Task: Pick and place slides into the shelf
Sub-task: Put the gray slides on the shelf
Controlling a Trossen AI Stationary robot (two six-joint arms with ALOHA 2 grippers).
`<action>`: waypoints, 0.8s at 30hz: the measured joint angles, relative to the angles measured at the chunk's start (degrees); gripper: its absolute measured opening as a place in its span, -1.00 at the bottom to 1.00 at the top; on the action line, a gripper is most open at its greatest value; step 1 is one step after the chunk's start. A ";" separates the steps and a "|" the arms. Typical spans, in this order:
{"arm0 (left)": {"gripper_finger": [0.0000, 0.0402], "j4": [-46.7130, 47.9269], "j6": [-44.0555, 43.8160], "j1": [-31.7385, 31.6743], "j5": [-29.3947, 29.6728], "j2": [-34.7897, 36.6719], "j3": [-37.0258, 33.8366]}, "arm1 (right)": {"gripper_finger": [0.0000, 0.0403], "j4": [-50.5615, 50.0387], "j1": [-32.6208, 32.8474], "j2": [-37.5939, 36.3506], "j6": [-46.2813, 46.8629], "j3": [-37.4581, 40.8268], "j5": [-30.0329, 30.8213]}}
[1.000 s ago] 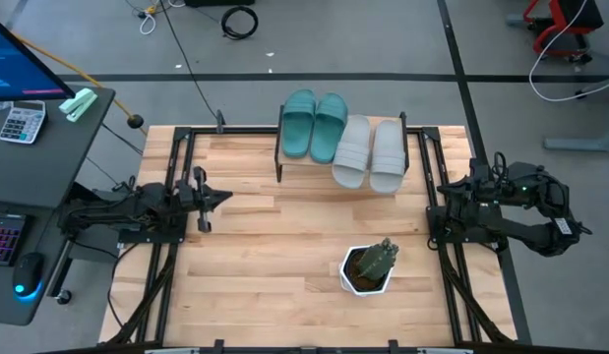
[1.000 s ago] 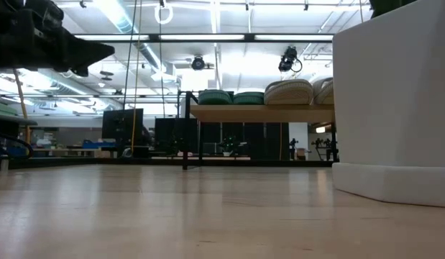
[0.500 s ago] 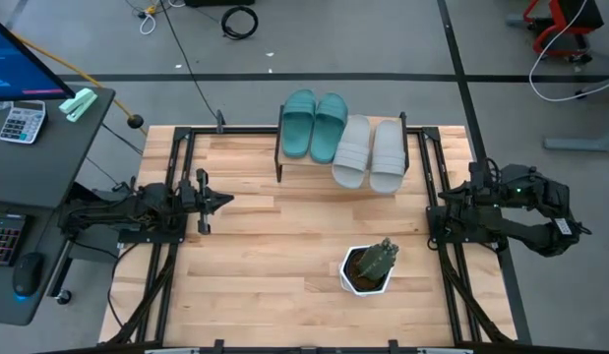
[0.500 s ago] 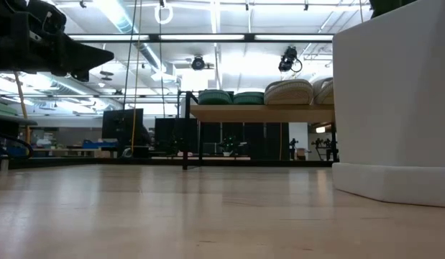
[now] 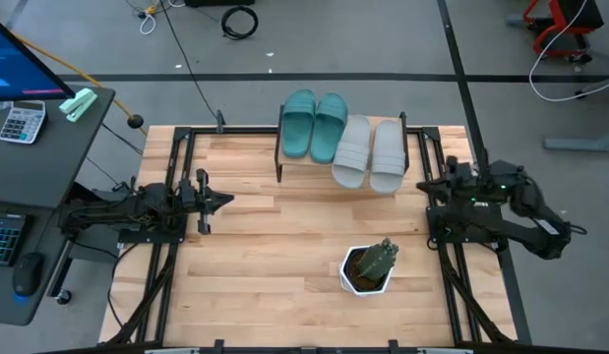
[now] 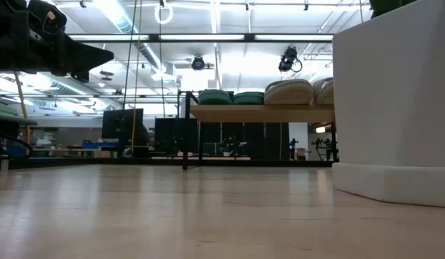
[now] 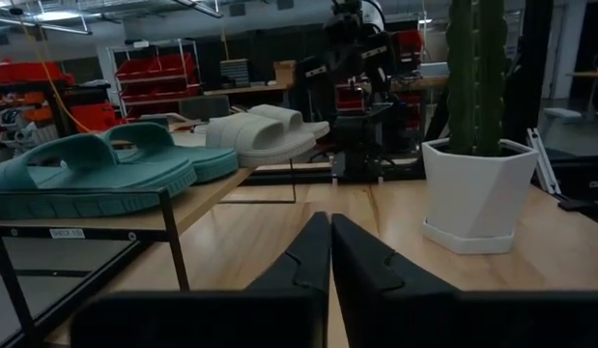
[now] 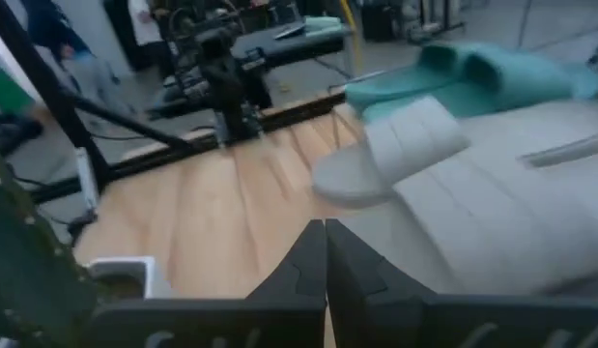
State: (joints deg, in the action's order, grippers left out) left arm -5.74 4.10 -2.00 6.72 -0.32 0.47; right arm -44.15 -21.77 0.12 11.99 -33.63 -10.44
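Two teal slides (image 5: 314,125) and two grey slides (image 5: 371,152) lie side by side, soles down, on top of the shelf (image 6: 236,113) at the table's far edge. The grey pair sits slightly askew and reaches nearer the table's near edge than the teal pair. My left gripper (image 5: 225,200) hovers shut over the table's left side, pointing level toward the right; its wrist view shows the shut fingers (image 7: 329,253) and the teal slides (image 7: 96,174). My right gripper (image 5: 427,187), also shut (image 8: 325,256), hovers just right of the grey slides (image 8: 472,203), apart from them.
A white pot with a green cactus (image 5: 368,267) stands on the table near the middle right; it fills the right of the low view (image 6: 391,101). Black frame rails (image 5: 176,187) run along the table's left and right sides. Bare wood (image 5: 284,246) lies between the arms.
My right gripper has moved toward the table's left, closer to the grey slides, keeping about the same height and tipping its fingers downward; it stays shut. The slides have not moved.
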 joint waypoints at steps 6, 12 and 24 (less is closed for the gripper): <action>-0.97 0.00 0.02 0.00 -0.02 0.00 -0.02 | -1.00 21.57 0.03 0.67 7.25 7.52 -0.77; -0.88 0.00 0.04 0.00 0.00 0.00 -0.02 | -1.00 42.34 0.08 0.68 5.64 17.34 -0.62; -0.97 0.02 0.08 0.00 0.00 0.00 -0.02 | -1.00 60.09 0.30 0.72 1.10 32.00 -0.12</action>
State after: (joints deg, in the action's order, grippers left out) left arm -5.72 4.19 -2.00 6.72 -0.32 0.45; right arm 15.94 -21.47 0.84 13.09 -1.63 -10.57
